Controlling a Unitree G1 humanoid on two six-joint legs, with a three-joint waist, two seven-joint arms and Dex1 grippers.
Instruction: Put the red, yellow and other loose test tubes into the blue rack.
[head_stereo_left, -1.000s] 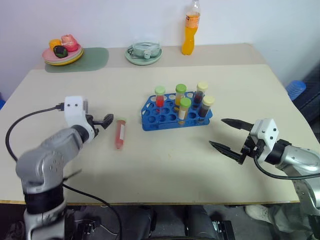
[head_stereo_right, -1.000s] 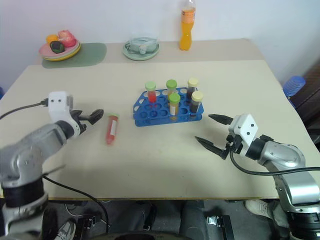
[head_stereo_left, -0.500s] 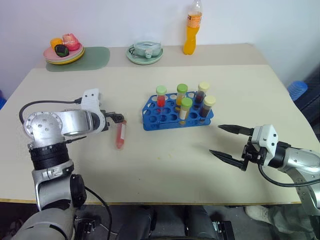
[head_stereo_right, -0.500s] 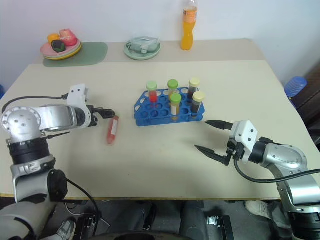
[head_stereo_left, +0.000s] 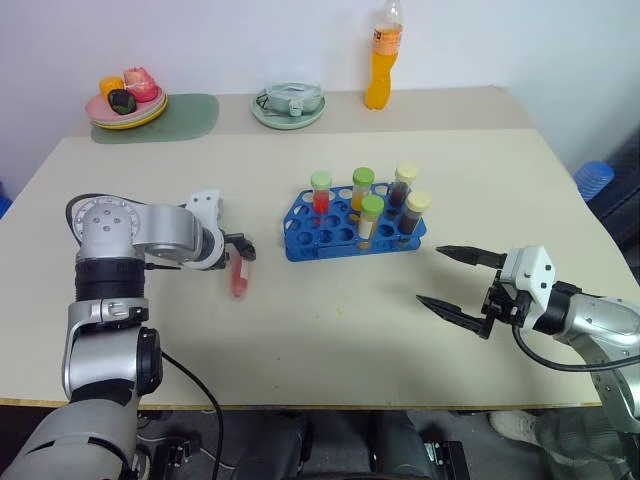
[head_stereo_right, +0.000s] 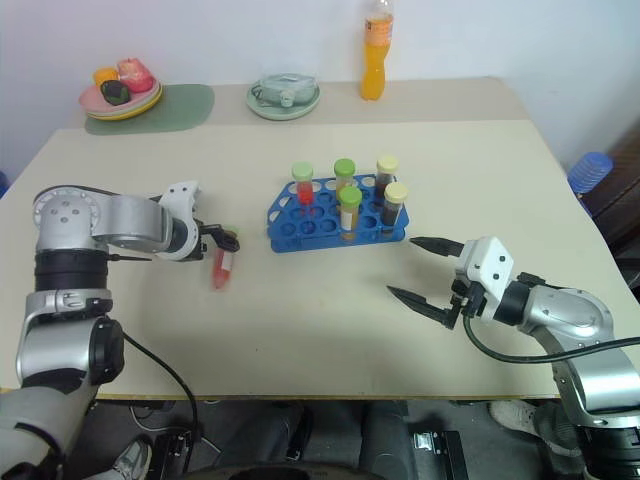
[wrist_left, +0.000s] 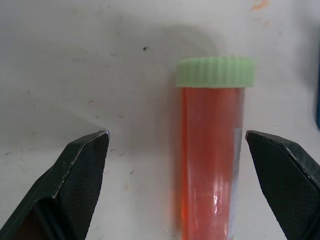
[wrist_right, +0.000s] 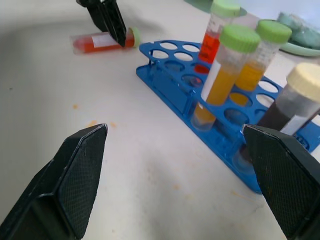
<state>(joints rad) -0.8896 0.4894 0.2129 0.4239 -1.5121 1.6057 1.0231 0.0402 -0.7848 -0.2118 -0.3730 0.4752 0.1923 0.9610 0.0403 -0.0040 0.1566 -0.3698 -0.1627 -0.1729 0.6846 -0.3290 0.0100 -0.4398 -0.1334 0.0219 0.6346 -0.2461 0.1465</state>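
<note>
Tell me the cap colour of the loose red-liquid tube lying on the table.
Pale green cap on the clear plastic tube; clearest in the left wrist view.

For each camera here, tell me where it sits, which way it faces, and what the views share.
Head pair: on the head, looking forward and down at the table, blue rack and both arms.
Left wrist: looks down between the open left tool fingers at the lying red tube.
Right wrist: looks past the open right tool at the rack.
Shared: the red tube shows in all.
</note>
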